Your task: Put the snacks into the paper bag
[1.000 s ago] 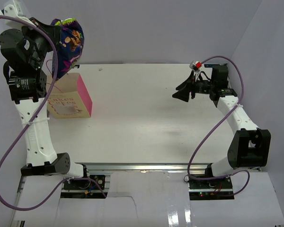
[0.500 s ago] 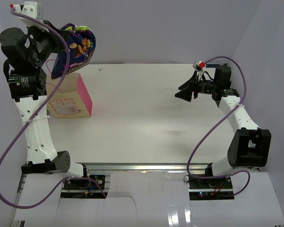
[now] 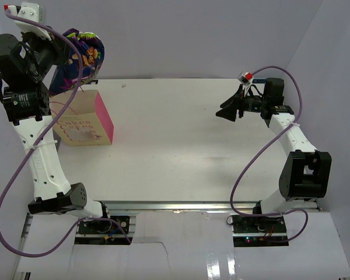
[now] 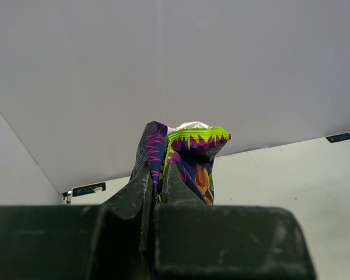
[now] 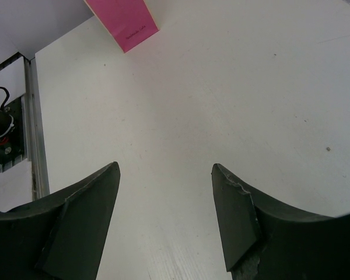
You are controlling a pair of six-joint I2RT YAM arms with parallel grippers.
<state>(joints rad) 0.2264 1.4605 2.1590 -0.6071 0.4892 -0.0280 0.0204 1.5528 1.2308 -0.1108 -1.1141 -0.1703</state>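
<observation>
A crinkly dark blue snack bag [image 3: 80, 58] with purple and green print hangs in the air at the far left, and my left gripper [image 3: 63, 57] is shut on its edge. In the left wrist view the snack bag [image 4: 192, 146] sticks up from between the closed jaws of the left gripper [image 4: 157, 174]. It hangs just above and behind the paper bag [image 3: 79, 125], which stands upright on the table with its pink side panel [image 3: 104, 116] facing right. My right gripper [image 3: 226, 112] hovers open and empty over the right half of the table; the right gripper [image 5: 165, 169] faces bare tabletop.
The white table [image 3: 181, 151] lies between purple-grey walls at the back and sides. A metal rail [image 3: 181, 205] runs along its near edge by the arm bases. The pink panel [image 5: 123, 20] shows at the top of the right wrist view.
My left arm swung the snack bag right, then back left, still above the paper bag. The right gripper drifted slightly right and away, staying open.
</observation>
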